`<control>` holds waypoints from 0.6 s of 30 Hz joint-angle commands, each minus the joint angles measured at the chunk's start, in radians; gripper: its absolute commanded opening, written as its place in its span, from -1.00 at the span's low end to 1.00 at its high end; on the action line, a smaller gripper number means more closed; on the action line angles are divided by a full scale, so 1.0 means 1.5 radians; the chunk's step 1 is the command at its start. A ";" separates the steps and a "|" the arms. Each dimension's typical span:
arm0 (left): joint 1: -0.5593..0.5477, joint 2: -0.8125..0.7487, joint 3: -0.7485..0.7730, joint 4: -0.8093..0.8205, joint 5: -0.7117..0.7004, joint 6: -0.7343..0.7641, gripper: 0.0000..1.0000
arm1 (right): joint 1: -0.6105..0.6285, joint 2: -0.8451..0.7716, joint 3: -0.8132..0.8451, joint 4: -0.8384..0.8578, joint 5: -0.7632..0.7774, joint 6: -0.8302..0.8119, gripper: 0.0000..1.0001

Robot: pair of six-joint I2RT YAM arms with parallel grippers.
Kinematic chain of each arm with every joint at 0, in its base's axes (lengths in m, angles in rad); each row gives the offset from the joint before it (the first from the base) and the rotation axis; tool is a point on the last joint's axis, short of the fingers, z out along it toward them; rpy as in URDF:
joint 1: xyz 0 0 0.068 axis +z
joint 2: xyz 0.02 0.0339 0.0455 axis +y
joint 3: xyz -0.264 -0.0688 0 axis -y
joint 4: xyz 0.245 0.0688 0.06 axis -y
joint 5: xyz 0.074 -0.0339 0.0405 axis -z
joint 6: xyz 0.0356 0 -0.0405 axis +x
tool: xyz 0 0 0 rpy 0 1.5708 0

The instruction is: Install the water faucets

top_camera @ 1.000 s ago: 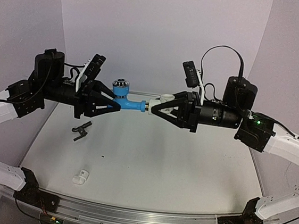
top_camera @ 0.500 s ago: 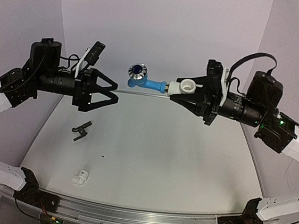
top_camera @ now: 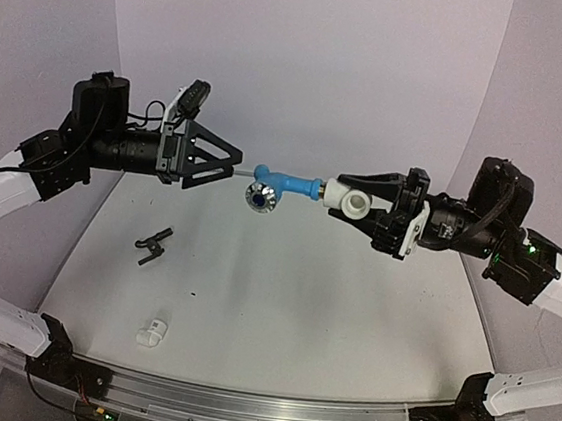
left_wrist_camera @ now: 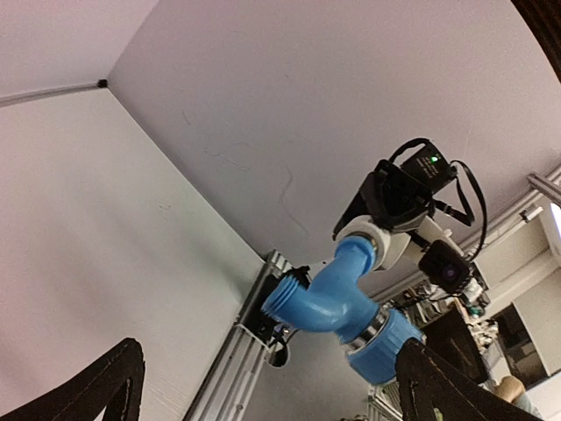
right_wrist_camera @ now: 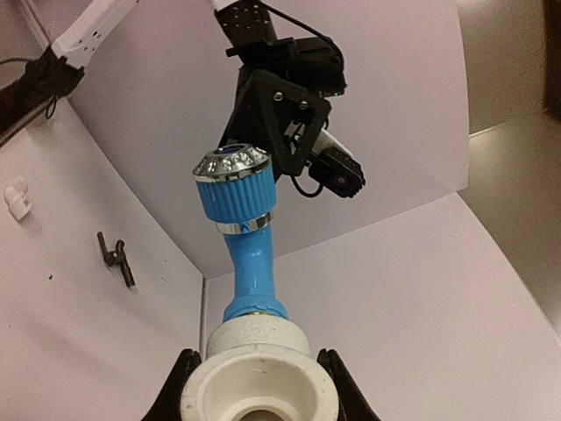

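Your blue faucet [top_camera: 282, 183] hung above the far side of the desk [top_camera: 280, 311], lying left-right, its stem plugged into the white fitting [top_camera: 348, 198] your right fingers [right_wrist_camera: 178, 390] clamped, its knob end just right of your wide-open left fingers [left_wrist_camera: 96, 390].

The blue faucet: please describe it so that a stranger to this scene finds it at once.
In the air above the table, the right tool holds a white fitting. The blue faucet sticks out of that fitting. It is the only bright blue thing here, and it has a silver-rimmed knob.
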 commanded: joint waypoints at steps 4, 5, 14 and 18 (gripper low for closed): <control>0.001 0.057 -0.036 0.181 0.237 -0.080 0.99 | -0.001 -0.032 -0.045 0.043 -0.053 -0.192 -1.00; 0.000 0.068 -0.031 0.181 0.254 -0.085 0.99 | -0.001 -0.037 -0.057 0.047 -0.056 -0.205 -1.00; -0.002 0.133 -0.079 0.400 0.373 -0.243 0.99 | 0.000 -0.039 -0.106 0.084 -0.087 -0.294 -1.00; -0.002 0.140 -0.088 0.402 0.379 -0.250 0.99 | -0.001 -0.032 -0.107 0.123 -0.085 -0.293 -1.00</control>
